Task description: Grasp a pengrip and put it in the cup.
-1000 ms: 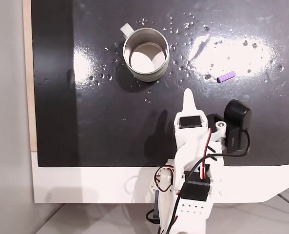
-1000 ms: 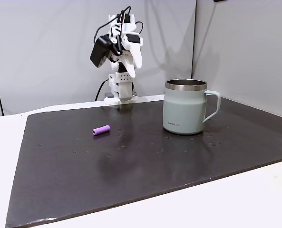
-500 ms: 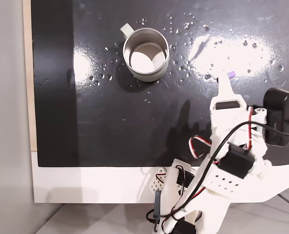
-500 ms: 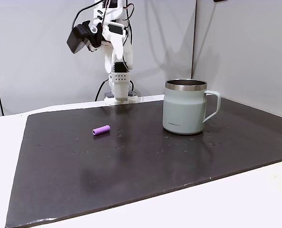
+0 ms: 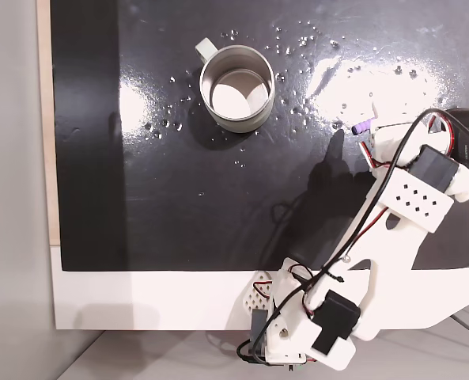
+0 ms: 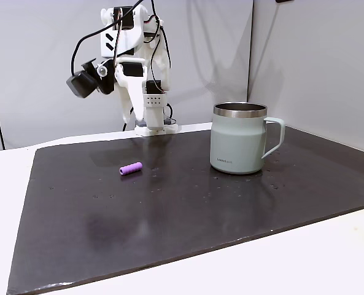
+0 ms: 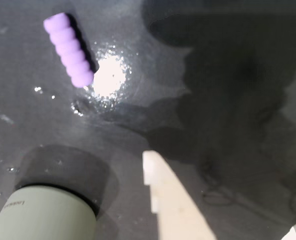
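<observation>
**Pengrip on mat, gripper raised above it**

The pengrip (image 6: 131, 168) lies flat on the dark mat (image 6: 169, 209), free of contact with anything. In a fixed view from the side it sits left of the cup (image 6: 239, 137) and well apart from it. In a fixed view from above, the pengrip (image 5: 362, 127) shows just beside my arm (image 5: 376, 237), on the right part of the mat, with the cup (image 5: 236, 87) to the far left of it, upright, its handle pointing to the upper left.

In the wrist view the pengrip (image 7: 68, 49) appears at upper left, ribbed and light purple, lying at a slant. One pale finger (image 7: 170, 200) of my gripper enters from the bottom edge, apart from the pengrip. The cup's grey-green wall (image 7: 43, 212) shows at lower left.

My gripper (image 6: 131, 104) hangs above the mat near the pengrip, clear of the surface and holding nothing. The jaws are apart.

Water droplets (image 5: 305, 47) are scattered over the mat around the cup.
</observation>
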